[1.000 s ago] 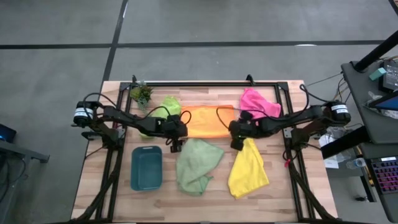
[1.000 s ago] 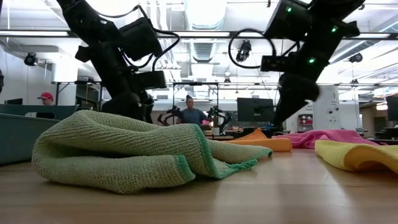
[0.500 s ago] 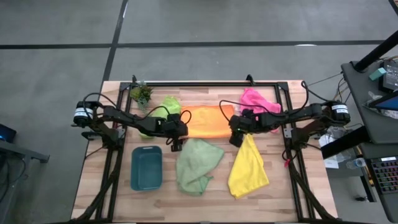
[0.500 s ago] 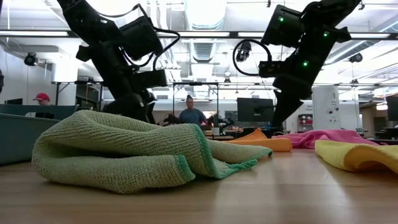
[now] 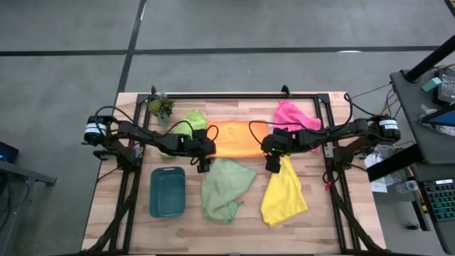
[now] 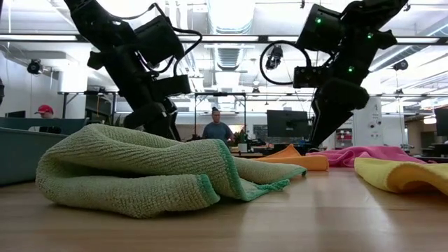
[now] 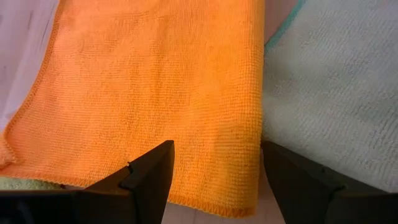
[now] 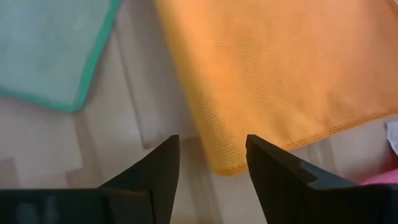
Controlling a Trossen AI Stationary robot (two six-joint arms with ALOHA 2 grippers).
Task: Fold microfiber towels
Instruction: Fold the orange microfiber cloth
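Observation:
The orange towel (image 5: 238,140) lies flat at the table's far middle. My left gripper (image 5: 202,155) is open over its near left corner (image 7: 242,199), with one finger on each side of that edge. My right gripper (image 5: 272,160) is open over its near right corner (image 8: 227,163), which shows between the fingers. The pale sage green towel (image 5: 224,186) lies crumpled near the middle and the yellow towel (image 5: 284,193) to its right. The lime green towel (image 5: 190,122) lies at the far left and the pink towel (image 5: 295,117) at the far right.
A teal tray (image 5: 168,190) stands at the near left. A small potted plant (image 5: 161,107) stands at the far left corner. The sage towel's edge (image 7: 336,81) lies close beside the orange towel. Bare wood shows along the near edge (image 5: 234,231).
My right gripper has gone a little toward the table's far left and then come back over the orange towel's near right corner. The towels lie as before.

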